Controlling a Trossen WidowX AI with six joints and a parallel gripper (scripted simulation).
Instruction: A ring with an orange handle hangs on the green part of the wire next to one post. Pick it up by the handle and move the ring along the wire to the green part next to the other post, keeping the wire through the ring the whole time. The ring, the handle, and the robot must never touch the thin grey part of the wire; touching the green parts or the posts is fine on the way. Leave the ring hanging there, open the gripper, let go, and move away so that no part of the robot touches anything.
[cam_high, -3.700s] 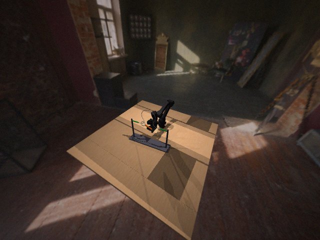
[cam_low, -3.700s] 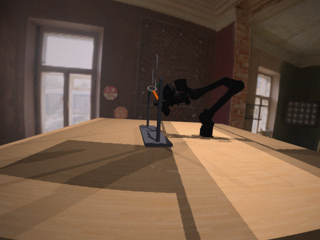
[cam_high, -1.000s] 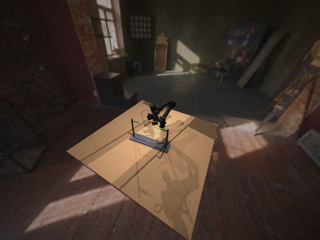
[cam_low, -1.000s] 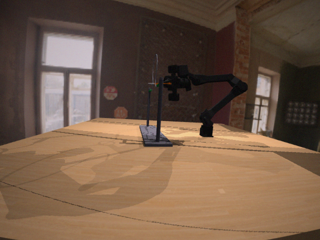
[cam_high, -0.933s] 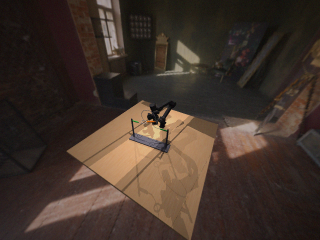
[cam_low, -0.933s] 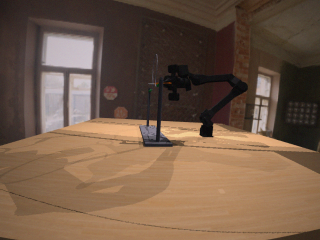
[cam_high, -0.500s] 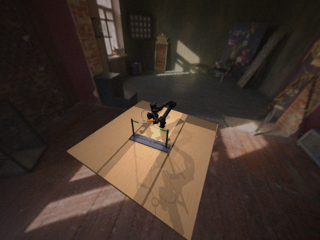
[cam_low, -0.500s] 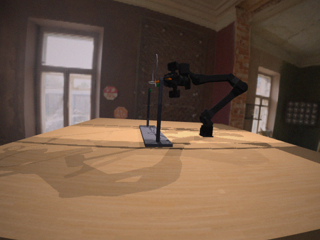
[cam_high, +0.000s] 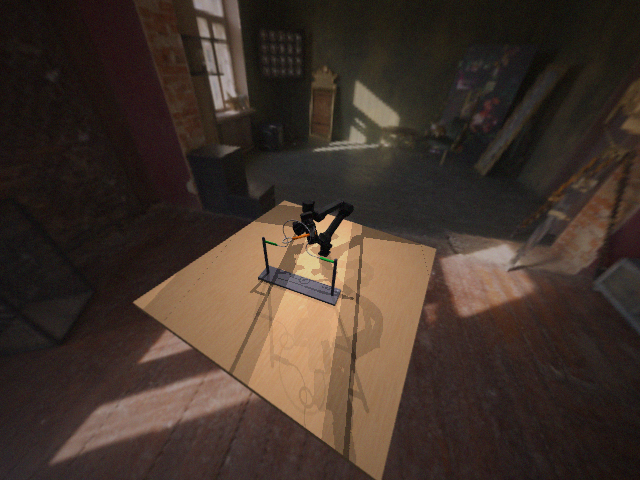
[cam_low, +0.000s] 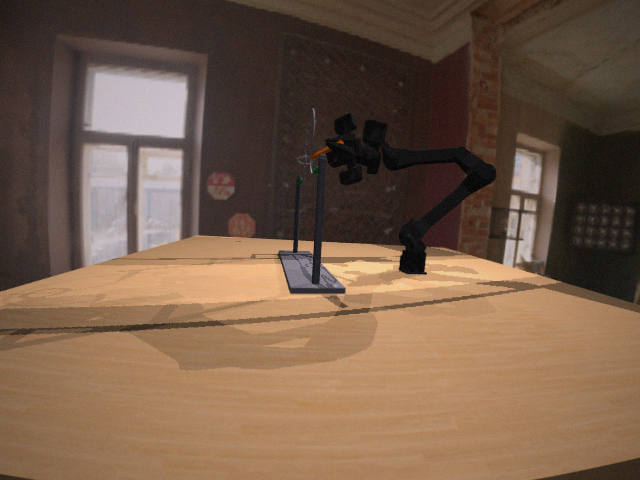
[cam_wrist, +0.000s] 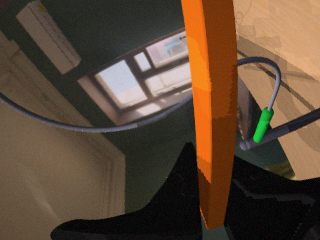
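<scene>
My gripper is shut on the orange handle, which extends from the fingertips toward the wire. The small ring at its far end shows around the wire near the inner end of the left green part in the top view; contact cannot be told. The ring is outside the wrist view. The thin grey wire rises in a tall loop beside the gripper. The right green part is at the other post. One green part shows in the wrist view.
The left post and right post stand on a dark base plate on the wooden table. The arm reaches in from behind the wire.
</scene>
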